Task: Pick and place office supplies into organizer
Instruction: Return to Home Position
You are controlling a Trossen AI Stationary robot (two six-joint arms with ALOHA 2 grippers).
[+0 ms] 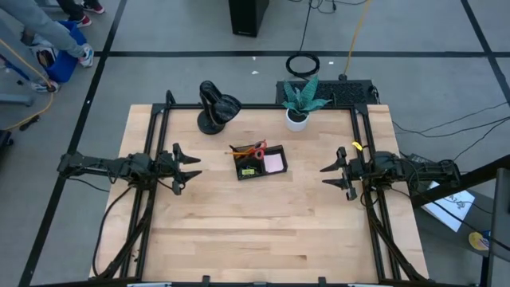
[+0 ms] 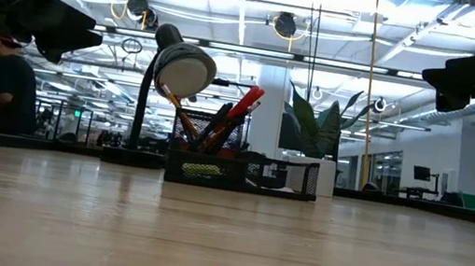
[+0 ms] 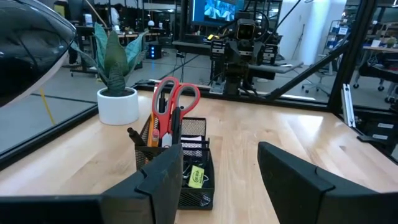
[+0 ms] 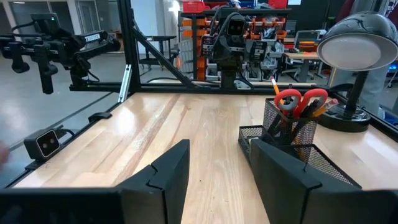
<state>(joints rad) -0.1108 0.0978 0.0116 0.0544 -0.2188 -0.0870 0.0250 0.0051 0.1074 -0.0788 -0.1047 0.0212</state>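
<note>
From my seat the desk tray (image 1: 239,174) sits near the middle of the table (image 1: 239,239), between the two arms and on the near side of the lamp (image 1: 215,108) and the plant pot (image 1: 297,120). The left gripper (image 1: 195,167) hangs out to its left and the right gripper (image 1: 325,175) out to its right, both well apart from it. Each has its jaws partly open with nothing between them; both wrist views show bare wood past the fingers.

The supplies I can make out are inside the tray, so I judge the sorting done and only parking the arms left.

The tray is wire mesh, so I expect it to be light and stiff, and likely to skid on the smooth wood if an arm knocks it. If I had to move it, I would pinch a low side wall, not the loaded tall section. Its long axis runs across the table from one arm towards the other, turned a little off square.

The scissors (image 3: 175,98) stand blades down in the tall part, red handles up, their length near upright but leaning. They are rigid, and the handle loops are the obvious hold. The pencils (image 1: 239,150) lean beside them. The sticky-note pad (image 1: 274,163) lies flat on the right arm's side, soft-edged and light. The yellow-green piece (image 3: 196,177) rests low in the mesh.
</note>
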